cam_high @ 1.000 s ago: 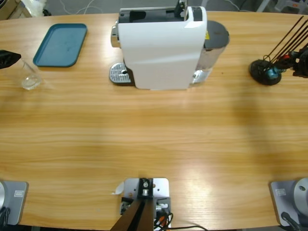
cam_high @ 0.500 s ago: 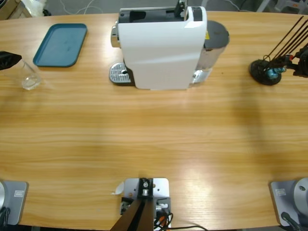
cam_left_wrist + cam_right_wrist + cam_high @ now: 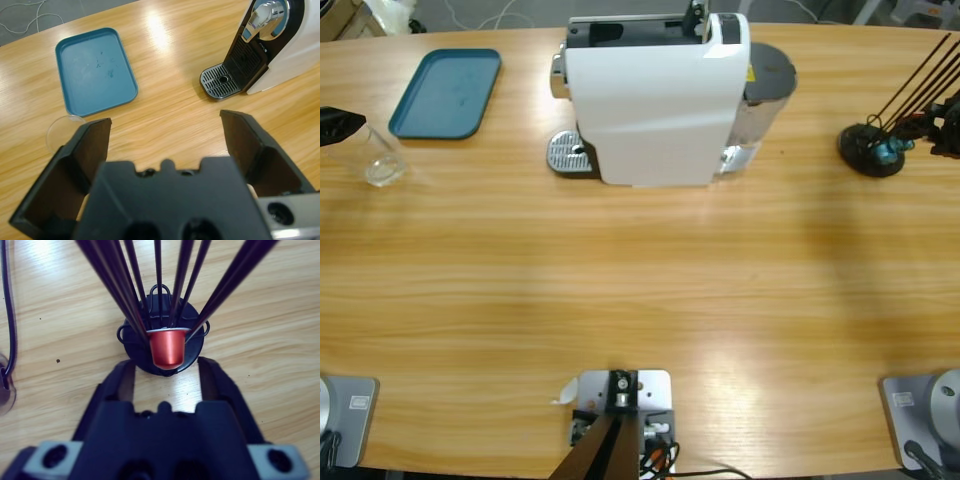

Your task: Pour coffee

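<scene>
A clear glass tumbler stands near the table's left edge, and I see no coffee in it. My left gripper hovers just beside it at the edge of the high view. In the left wrist view the left gripper is open wide, with the tumbler outside its left jaw. The white coffee machine stands at the back middle with its metal drip tray. My right gripper is open, its tips on either side of the lower end of a red capsule held in a black wire rack.
A teal tray lies at the back left, between the tumbler and the machine. The rack's long black rods fan out above the right gripper. A dark cable runs down the left of the right wrist view.
The right gripper has drawn back slightly toward the table's right edge. The left gripper and the tumbler have not visibly moved.
</scene>
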You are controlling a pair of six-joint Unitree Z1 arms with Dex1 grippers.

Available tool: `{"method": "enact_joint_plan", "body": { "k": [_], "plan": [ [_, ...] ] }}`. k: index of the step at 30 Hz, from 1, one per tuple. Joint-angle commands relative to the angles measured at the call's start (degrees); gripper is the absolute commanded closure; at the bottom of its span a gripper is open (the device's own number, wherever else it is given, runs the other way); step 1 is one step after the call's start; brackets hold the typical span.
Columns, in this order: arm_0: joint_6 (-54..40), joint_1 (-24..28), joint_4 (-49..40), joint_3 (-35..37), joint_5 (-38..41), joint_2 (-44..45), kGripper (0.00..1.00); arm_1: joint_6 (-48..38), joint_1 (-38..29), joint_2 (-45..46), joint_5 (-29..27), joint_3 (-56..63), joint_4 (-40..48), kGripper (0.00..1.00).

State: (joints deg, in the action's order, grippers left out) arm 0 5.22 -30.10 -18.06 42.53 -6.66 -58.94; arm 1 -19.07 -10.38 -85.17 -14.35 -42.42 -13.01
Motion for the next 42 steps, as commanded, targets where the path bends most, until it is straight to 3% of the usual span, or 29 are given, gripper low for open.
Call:
{"method": "enact_joint_plan", "body": {
  "k": [1,3,19,36,38,42],
  "plan": [
    [-0.6,-0.7,0.7,-2.3,-0.5,-0.4,0.055,0.8,1.2,-2.0,-1.6,0.2,1.3,0.745],
    [-0.6,-0.7,0.8,-2.3,-0.5,-0.4,0.055,0.8,1.2,-2.1,-1.8,0.3,1.3,0.864],
    [-0.6,-0.8,0.8,-2.4,-0.4,-0.4,0.055,0.7,1.2,-0.4,-2.3,0.3,0.4,0.915],
    [-0.6,-0.9,2.0,-2.7,0.0,0.8,0.055,3.3,0.3,9.1,-4.0,-21.1,-25.2,0.915],
    [-0.5,-0.9,2.2,-2.7,0.1,0.8,0.055,3.8,0.3,9.2,-4.1,-24.0,-27.6,0.996],
    [-0.5,-0.9,2.5,-2.9,0.1,1.1,0.055,4.0,0.0,9.5,-4.4,-27.1,-30.2,1.0]
  ]
}}
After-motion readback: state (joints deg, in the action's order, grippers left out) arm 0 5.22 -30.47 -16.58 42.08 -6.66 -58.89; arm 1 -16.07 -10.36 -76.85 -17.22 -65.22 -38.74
